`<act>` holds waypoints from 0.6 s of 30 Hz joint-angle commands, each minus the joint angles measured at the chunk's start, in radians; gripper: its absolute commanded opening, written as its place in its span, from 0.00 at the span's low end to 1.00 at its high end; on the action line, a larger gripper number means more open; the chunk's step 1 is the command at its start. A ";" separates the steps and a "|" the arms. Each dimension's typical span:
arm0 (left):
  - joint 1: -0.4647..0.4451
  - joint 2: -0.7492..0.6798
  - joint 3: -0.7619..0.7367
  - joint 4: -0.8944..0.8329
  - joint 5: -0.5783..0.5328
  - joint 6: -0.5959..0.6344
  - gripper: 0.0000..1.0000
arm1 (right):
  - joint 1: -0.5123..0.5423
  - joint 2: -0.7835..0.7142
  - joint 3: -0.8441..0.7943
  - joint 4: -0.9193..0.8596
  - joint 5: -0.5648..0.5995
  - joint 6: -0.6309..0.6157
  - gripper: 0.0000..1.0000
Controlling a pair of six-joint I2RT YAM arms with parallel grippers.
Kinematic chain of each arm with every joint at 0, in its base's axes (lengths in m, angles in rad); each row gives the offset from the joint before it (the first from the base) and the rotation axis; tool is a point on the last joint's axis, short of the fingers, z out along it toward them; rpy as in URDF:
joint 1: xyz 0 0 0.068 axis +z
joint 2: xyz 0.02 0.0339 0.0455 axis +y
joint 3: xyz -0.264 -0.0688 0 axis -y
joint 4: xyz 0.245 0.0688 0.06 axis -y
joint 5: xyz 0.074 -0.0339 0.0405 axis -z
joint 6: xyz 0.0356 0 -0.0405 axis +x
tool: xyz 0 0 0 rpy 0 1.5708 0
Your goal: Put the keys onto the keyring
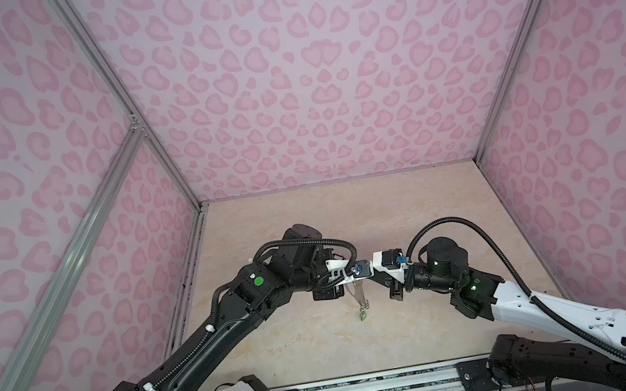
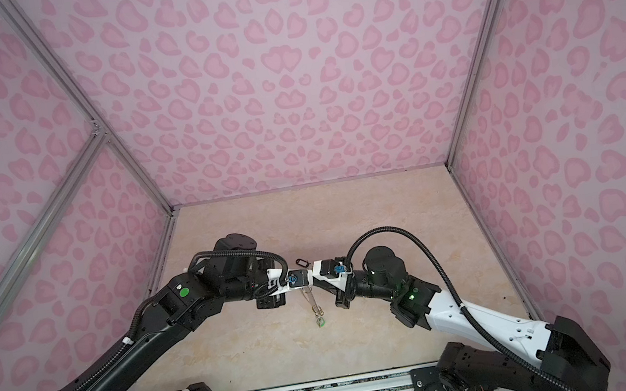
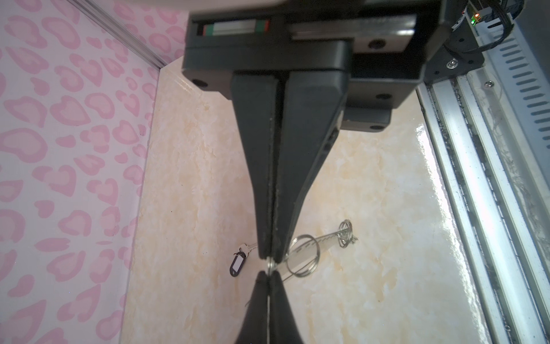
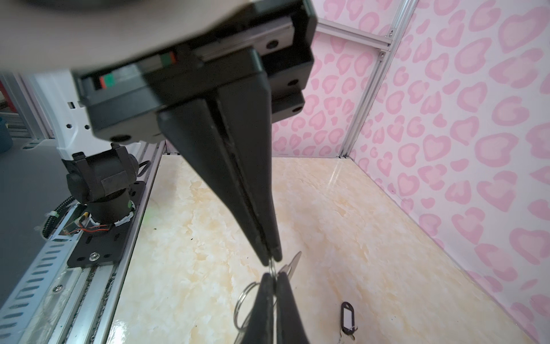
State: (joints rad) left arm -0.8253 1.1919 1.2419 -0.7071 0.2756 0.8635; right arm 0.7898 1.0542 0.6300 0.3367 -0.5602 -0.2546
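Left jaws and right jaws clench one ring (image 3: 270, 265) of the keyring (image 3: 326, 241), tip to tip; the black key (image 3: 237, 265) lies on the surface near the tips. Pry the ring open slowly, keeping your tips aligned.

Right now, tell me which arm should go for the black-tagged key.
Right, probably. The left tool and right tool both pinch one split ring of the keyring; the black-tagged key lies on the table beyond them. The keyring hangs alongside the left tool, the likelier holder.
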 commanded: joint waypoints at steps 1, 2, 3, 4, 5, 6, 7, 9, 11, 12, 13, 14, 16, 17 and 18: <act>0.002 0.005 0.002 0.045 0.142 -0.026 0.10 | 0.000 0.006 -0.005 0.036 0.027 0.000 0.00; 0.018 0.003 0.001 0.061 0.165 -0.056 0.16 | -0.001 0.004 -0.006 0.040 0.028 0.001 0.00; 0.045 -0.003 -0.008 0.080 0.210 -0.084 0.21 | 0.000 0.003 -0.008 0.045 0.028 0.000 0.00; 0.074 -0.014 -0.024 0.108 0.253 -0.106 0.24 | 0.000 0.000 -0.009 0.049 0.026 0.003 0.00; 0.097 -0.028 -0.044 0.143 0.284 -0.128 0.26 | 0.000 0.000 -0.009 0.053 0.025 0.002 0.00; 0.122 -0.045 -0.070 0.183 0.313 -0.154 0.28 | 0.000 -0.002 -0.011 0.060 0.024 0.003 0.00; 0.144 -0.066 -0.093 0.227 0.334 -0.180 0.29 | -0.001 -0.002 -0.012 0.067 0.021 0.006 0.00; 0.178 -0.103 -0.149 0.305 0.371 -0.231 0.29 | -0.003 0.002 -0.007 0.070 0.005 0.009 0.00; 0.200 -0.135 -0.204 0.368 0.398 -0.270 0.29 | -0.007 0.009 0.004 0.066 -0.010 0.009 0.00; 0.207 -0.151 -0.233 0.402 0.412 -0.293 0.29 | -0.010 0.011 0.009 0.063 -0.019 0.012 0.00; 0.214 -0.166 -0.262 0.434 0.427 -0.310 0.28 | -0.011 0.013 0.014 0.064 -0.026 0.013 0.00; 0.216 -0.177 -0.285 0.463 0.434 -0.324 0.28 | -0.014 0.015 0.016 0.066 -0.030 0.015 0.00; 0.218 -0.197 -0.330 0.517 0.439 -0.358 0.27 | -0.017 0.018 0.025 0.066 -0.039 0.018 0.00; 0.219 -0.201 -0.340 0.528 0.446 -0.367 0.27 | -0.017 0.019 0.027 0.069 -0.038 0.021 0.00; 0.219 -0.202 -0.351 0.540 0.449 -0.375 0.27 | -0.019 0.019 0.030 0.071 -0.040 0.024 0.00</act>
State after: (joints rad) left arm -0.6090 1.0019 0.9138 -0.3012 0.6685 0.5545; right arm 0.7719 1.0698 0.6521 0.3553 -0.5774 -0.2462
